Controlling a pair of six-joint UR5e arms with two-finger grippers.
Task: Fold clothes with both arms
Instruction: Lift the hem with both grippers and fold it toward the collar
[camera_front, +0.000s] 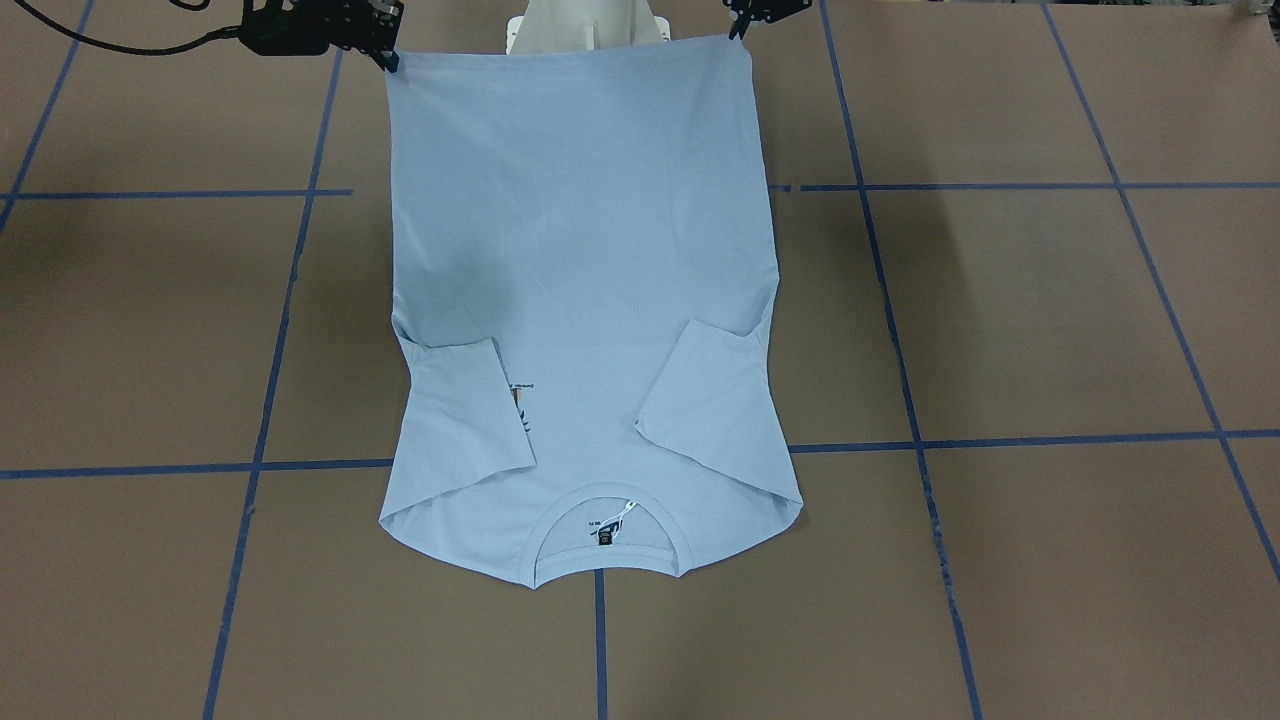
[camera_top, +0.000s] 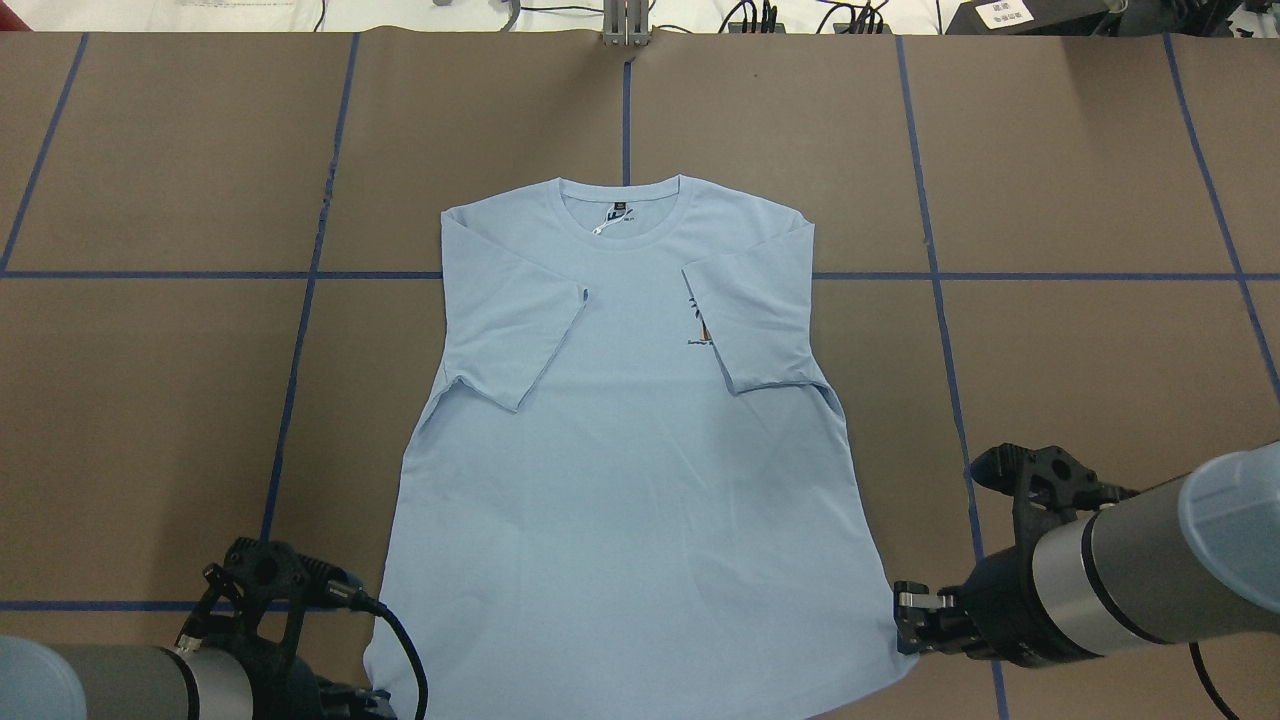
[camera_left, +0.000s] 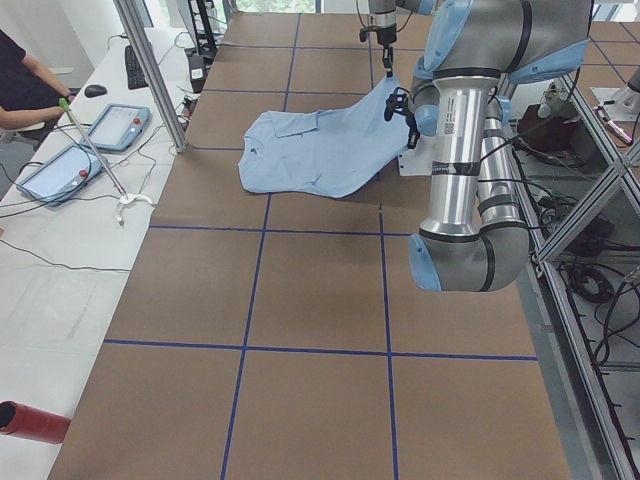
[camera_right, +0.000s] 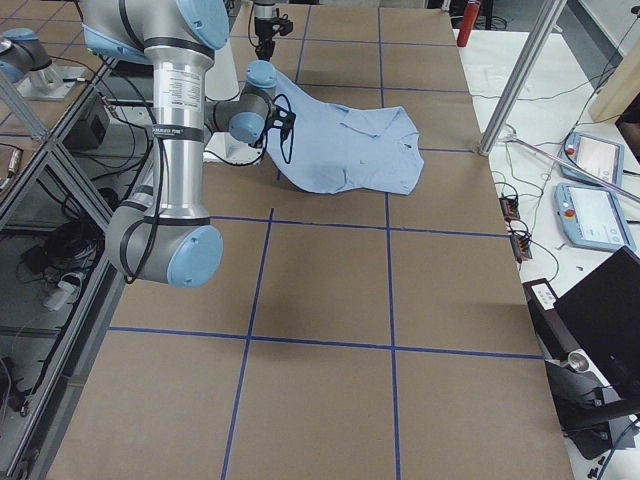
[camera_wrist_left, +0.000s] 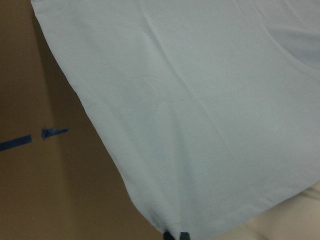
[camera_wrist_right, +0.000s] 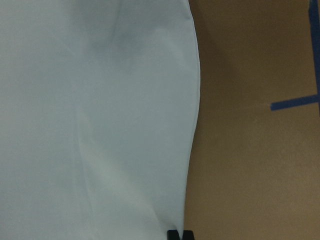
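The light blue T-shirt (camera_top: 620, 480) lies front up on the brown table, collar (camera_top: 620, 238) away from me, both sleeves folded inward. The right sleeve partly covers the chest print (camera_top: 700, 328). My left gripper (camera_top: 368, 692) is shut on the near left hem corner, and the left wrist view shows its tips (camera_wrist_left: 176, 235) pinching the cloth (camera_wrist_left: 200, 100). My right gripper (camera_top: 908, 612) is shut on the near right hem corner, also seen in the right wrist view (camera_wrist_right: 180, 235). In the side view the hem end (camera_left: 385, 110) is raised off the table while the collar end rests flat.
Blue tape lines (camera_top: 930, 275) grid the table. The white pedestal (camera_front: 585, 30) stands behind the hem. A white bench with tablets (camera_left: 115, 125), a metal post (camera_left: 155, 75) and a seated person (camera_left: 25, 90) line the far side.
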